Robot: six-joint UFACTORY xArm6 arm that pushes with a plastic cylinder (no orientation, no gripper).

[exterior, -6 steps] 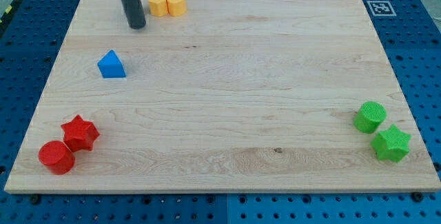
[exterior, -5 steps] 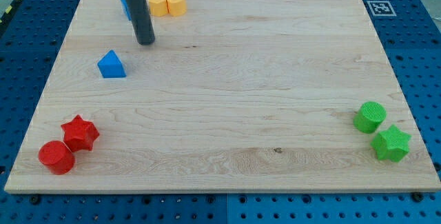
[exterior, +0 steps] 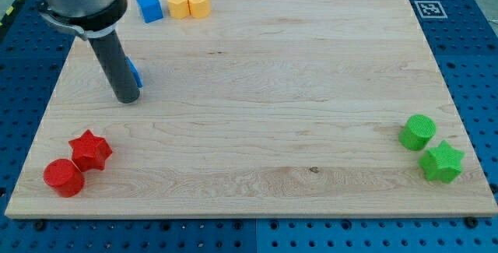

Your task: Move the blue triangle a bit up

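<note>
The blue triangle (exterior: 135,73) lies at the board's left and is almost wholly hidden behind my rod; only a sliver of its right edge shows. My tip (exterior: 127,97) rests on the board just below the triangle, at its lower side. Whether they touch I cannot tell. The rod rises up and to the left to the arm's grey body at the view's top left.
A blue cube (exterior: 149,7) sits at the top left next to a yellow hexagon (exterior: 180,5) and a yellow heart-like block (exterior: 199,5). A red star (exterior: 90,150) and red cylinder (exterior: 63,177) lie bottom left. A green cylinder (exterior: 418,131) and green star (exterior: 442,162) lie at the right.
My tip has moved down and to the left, from above the blue triangle to just below it, now covering it. The blue cube at the top has come into view.
</note>
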